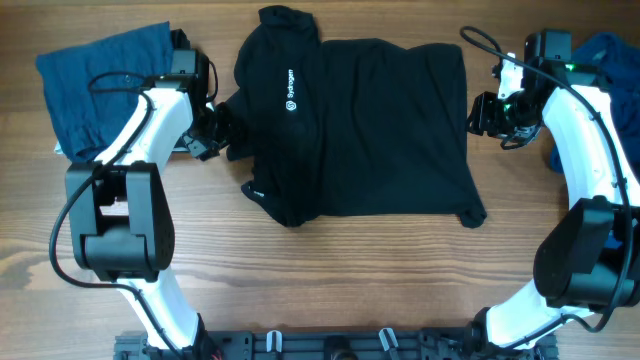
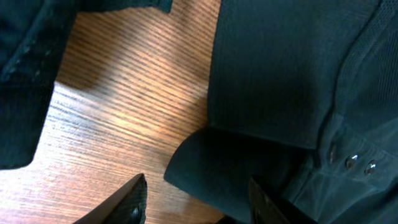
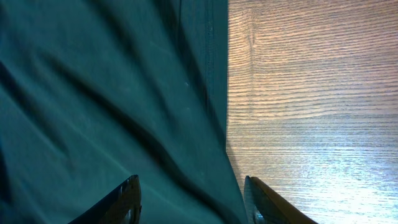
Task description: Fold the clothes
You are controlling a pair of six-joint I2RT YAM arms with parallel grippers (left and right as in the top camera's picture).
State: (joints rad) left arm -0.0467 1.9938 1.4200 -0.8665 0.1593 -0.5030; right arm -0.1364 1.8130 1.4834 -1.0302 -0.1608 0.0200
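The black polo shirt (image 1: 370, 120) lies spread flat mid-table, its collar at the far left and its white logo (image 1: 290, 88) facing up. My left gripper (image 1: 212, 130) hovers at the shirt's left edge, by the collar. In the left wrist view it (image 2: 199, 202) stands open over a dark collar flap (image 2: 217, 168) and bare wood, with the placket buttons (image 2: 360, 163) to the right. My right gripper (image 1: 483, 113) is at the shirt's right edge. In the right wrist view it (image 3: 194, 200) is open and straddles the hem of the shirt (image 3: 112, 93), with nothing pinched.
A blue garment (image 1: 100, 80) lies crumpled at the far left, behind my left arm. Another blue garment (image 1: 610, 60) sits at the far right, behind my right arm. Bare wooden table (image 1: 350, 280) runs along the front.
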